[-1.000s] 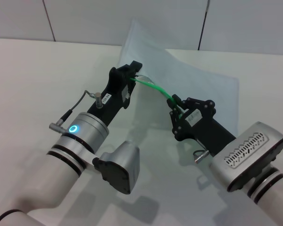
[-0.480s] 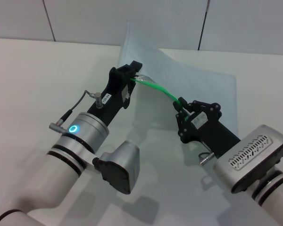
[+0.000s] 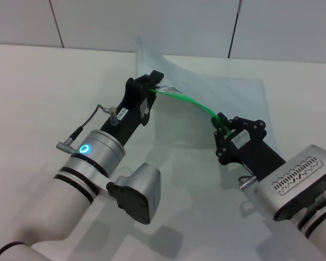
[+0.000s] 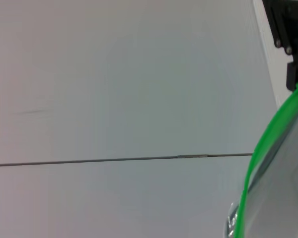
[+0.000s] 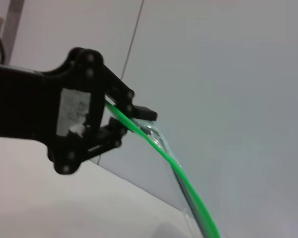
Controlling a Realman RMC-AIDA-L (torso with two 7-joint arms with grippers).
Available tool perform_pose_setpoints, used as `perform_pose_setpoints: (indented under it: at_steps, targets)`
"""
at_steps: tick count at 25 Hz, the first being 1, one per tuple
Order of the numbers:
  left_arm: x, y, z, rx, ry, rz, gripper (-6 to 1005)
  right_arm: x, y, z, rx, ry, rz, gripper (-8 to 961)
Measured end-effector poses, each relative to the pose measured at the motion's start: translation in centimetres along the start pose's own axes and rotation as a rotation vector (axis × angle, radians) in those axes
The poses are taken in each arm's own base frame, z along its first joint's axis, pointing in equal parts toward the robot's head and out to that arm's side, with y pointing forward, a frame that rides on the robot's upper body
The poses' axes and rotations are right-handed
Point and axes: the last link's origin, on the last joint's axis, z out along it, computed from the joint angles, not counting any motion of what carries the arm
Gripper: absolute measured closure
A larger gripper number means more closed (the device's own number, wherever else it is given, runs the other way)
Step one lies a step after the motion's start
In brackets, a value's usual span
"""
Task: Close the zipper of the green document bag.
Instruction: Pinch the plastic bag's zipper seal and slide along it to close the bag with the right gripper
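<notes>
The green document bag is a translucent pale sheet held up off the white table between both arms. Its zipper shows as a thin bright green strip sagging slightly from one gripper to the other. My left gripper is shut on the strip's left end, at the bag's corner. My right gripper is shut on the strip farther right. The right wrist view shows the zipper running into the left gripper. In the left wrist view the zipper curves up to the right gripper's fingers.
A pale wall with dark vertical seams runs behind the table. The bag's far corner stands up against that wall. Both forearms cross the near half of the table.
My right gripper has slid to the right along the green zipper, away from the left gripper, so a longer stretch of strip lies between them. The left gripper has held still.
</notes>
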Motion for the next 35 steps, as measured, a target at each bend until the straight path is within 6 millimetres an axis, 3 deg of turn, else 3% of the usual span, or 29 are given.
perform_pose_setpoints:
  at_steps: [35]
  targets:
    - [-0.2,0.2,0.0,-0.011,-0.001,0.007,873,1.6,-1.4,-1.6,0.083,0.032,0.01,879]
